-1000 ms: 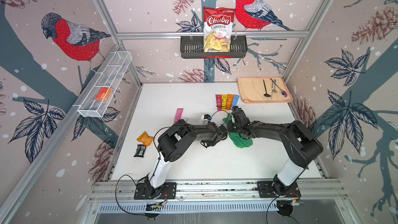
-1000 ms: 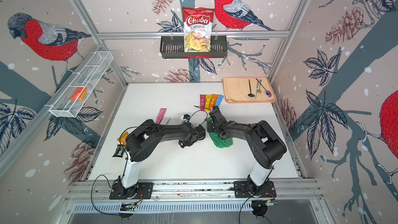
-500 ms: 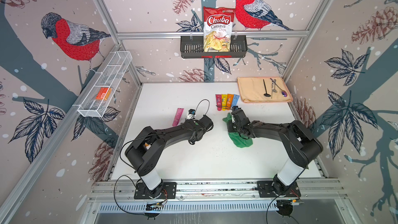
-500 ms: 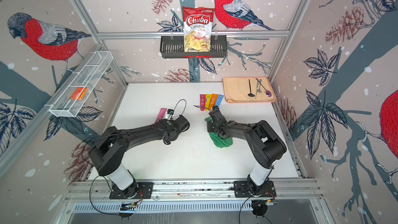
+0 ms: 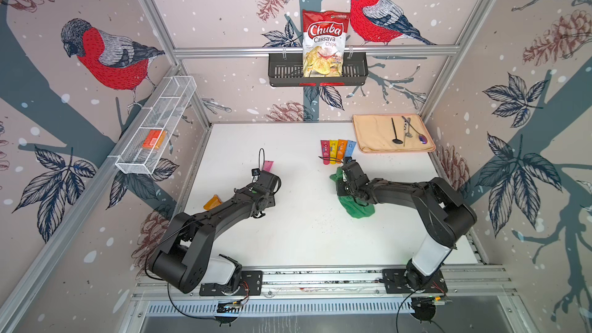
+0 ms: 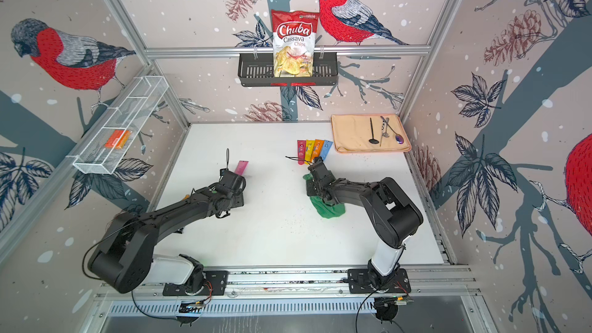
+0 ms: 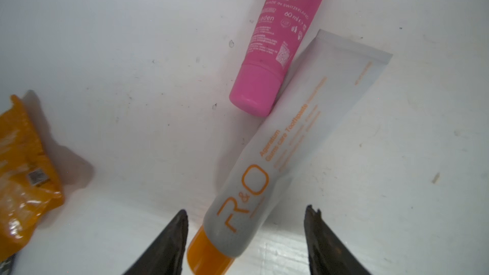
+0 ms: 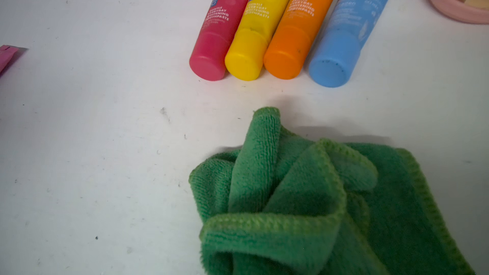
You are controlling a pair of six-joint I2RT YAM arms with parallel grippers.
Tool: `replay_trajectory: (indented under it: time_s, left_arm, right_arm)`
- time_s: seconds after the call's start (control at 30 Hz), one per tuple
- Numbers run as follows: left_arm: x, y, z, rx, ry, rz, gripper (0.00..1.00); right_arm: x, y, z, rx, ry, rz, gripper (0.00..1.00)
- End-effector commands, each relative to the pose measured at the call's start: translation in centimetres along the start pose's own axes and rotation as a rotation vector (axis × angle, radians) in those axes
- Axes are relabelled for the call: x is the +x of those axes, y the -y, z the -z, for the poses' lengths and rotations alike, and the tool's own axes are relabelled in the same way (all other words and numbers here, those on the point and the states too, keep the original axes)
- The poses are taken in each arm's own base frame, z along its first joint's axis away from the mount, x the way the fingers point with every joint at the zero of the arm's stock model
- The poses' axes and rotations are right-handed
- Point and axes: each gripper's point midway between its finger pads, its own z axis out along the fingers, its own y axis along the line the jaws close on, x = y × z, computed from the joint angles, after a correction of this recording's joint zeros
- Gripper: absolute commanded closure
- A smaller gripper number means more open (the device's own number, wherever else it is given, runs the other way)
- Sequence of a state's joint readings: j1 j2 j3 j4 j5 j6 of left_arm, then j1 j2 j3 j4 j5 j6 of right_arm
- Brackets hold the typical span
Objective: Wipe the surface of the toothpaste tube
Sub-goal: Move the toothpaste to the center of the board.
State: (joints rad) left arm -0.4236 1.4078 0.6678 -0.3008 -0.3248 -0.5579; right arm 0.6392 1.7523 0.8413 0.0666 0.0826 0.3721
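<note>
Swung from the centre to the left side of the table point(image 5: 304, 235), the left gripper point(image 7: 246, 212) stands spread, astride the grey toothpaste tube point(image 7: 285, 141), which lies flat, touching a pink tube point(image 7: 277, 35) beyond. The right gripper point(image 5: 340, 187) is clenched on a green cloth point(image 8: 304, 202). Best go down around the grey tube and close on it, to carry it to the cloth.

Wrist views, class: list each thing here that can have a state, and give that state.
R&O toothpaste tube: lying flat, capped, ungripped.
Left tool: open, astride the R&O tube's cap end.
Pink tube: lying flat, capped, touching the R&O tube.
Green cloth: bunched up.
Right tool: shut on the cloth.
Red tube, yellow tube, orange tube, blue tube: capped, lying side by side.
</note>
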Motion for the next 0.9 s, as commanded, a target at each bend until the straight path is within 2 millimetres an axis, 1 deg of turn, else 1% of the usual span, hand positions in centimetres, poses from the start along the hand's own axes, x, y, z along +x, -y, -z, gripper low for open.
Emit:
replay_trajectory:
  time_s: [0.0,0.1,0.17,0.23,0.37,0.43,0.5,0.6,0.67,0.77,0.87]
  left_arm:
    - [-0.5,1.8,-0.7,0.119,-0.005,0.005,0.33]
    - [-0.4,2.2,-1.0,0.141,-0.024,0.005,0.41]
    - [-0.2,2.3,-1.1,0.146,-0.036,0.004,0.53]
    - [0.0,2.4,-1.2,0.152,-0.043,-0.003,0.60]
    - [0.2,2.6,-1.2,0.148,-0.036,-0.024,0.69]
    - [0.4,3.1,-1.1,0.158,-0.036,-0.041,0.71]
    - [0.8,4.6,-0.7,0.191,-0.027,-0.081,0.72]
    - [2.0,8.1,0.5,0.262,-0.018,-0.179,0.73]
    - [3.2,10.4,1.4,0.306,-0.022,-0.244,0.74]
    - [5.2,13.3,2.8,0.372,-0.032,-0.333,0.74]
    - [7.0,15.6,4.0,0.407,-0.023,-0.424,0.72]
  right_arm:
    - [4.1,0.5,-0.1,0.004,-0.159,0.007,0.88]
    - [4.1,0.6,-0.2,0.004,-0.159,0.008,0.88]
    - [4.1,0.5,-0.2,0.003,-0.160,0.008,0.88]
    - [4.1,0.6,-0.2,0.003,-0.159,0.007,0.88]
    - [4.0,0.5,0.0,0.002,-0.156,0.007,0.87]
    - [4.0,0.6,0.1,0.000,-0.153,0.006,0.86]
    - [3.9,0.5,0.4,-0.008,-0.143,0.003,0.86]
    - [3.7,0.6,1.3,-0.029,-0.124,-0.014,0.86]
    - [3.2,0.8,2.2,-0.045,-0.095,-0.029,0.86]
    - [2.5,0.6,3.7,-0.092,-0.051,-0.052,0.86]
    - [1.7,0.0,5.0,-0.133,-0.019,-0.055,0.86]
